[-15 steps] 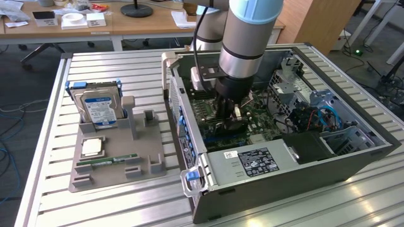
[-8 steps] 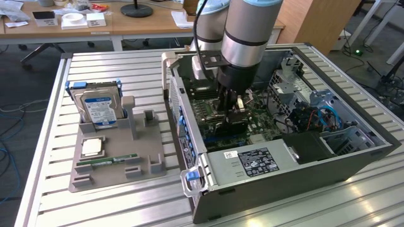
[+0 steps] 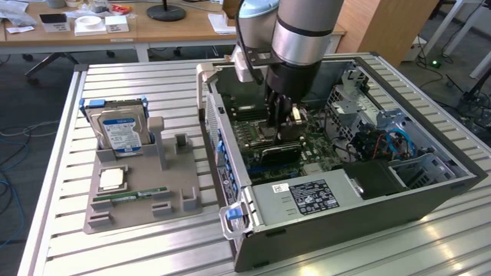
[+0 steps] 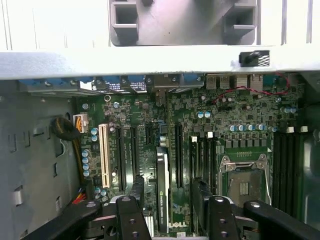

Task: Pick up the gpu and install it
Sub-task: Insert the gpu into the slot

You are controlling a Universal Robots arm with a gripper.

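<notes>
The gpu is a thin dark card standing on edge on the green motherboard inside the open computer case. In the wrist view the gpu runs edge-on along a slot. My gripper reaches down into the case just above the card. In the wrist view my gripper is open, with one black finger on each side of the card and a gap between each finger and the card. Nothing is held.
A grey holder tray sits at the exterior view's left of the case, with a hard drive, a CPU and a green RAM stick. The power supply and drive cages crowd the case. The CPU socket lies beside the slots.
</notes>
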